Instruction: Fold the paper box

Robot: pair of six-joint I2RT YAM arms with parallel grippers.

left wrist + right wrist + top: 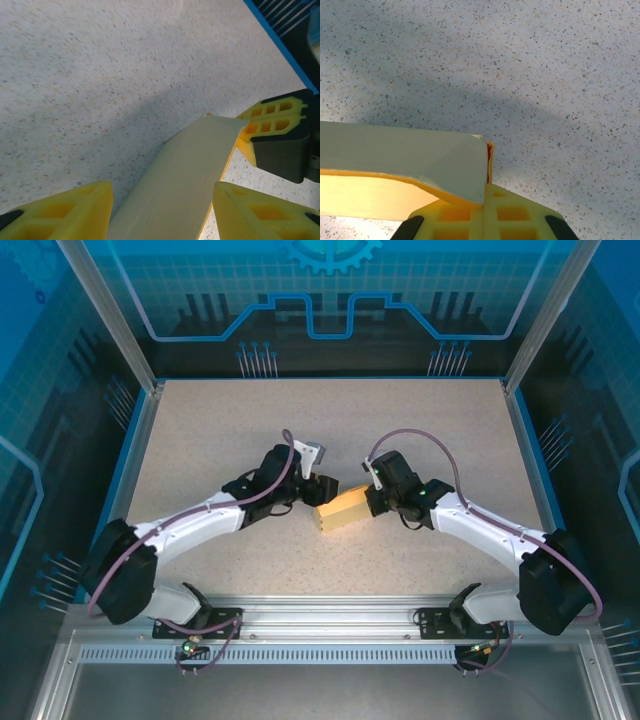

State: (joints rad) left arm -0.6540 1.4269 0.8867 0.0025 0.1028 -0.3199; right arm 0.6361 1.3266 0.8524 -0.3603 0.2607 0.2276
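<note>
Just toward 6 o'clock from the middle of the speckled table (200, 440): the paper box (342, 510), pale yellow, lying with its long axis running from 8 o'clock to 2 o'clock in the top view. Both arms reach inward and meet at it.

Left gripper (318, 486) sits at the box's 10 o'clock end. On the left wrist camera its jaws are spread, with one yellow finger (65, 215) at 7 o'clock of the frame and the other at 5 o'clock. A long pale panel of the box runs up between them toward 1 o'clock. Whether either finger touches the cardboard cannot be told.

Right gripper (375, 496) sits at the box's 2 o'clock end. On its own camera the fingers (465, 217) are pressed together at 6 o'clock of the frame. A curved flap of the box comes in from 9 o'clock and ends right on the fingertips. Flap and tips are in contact; cardboard is nipped between them.
</note>
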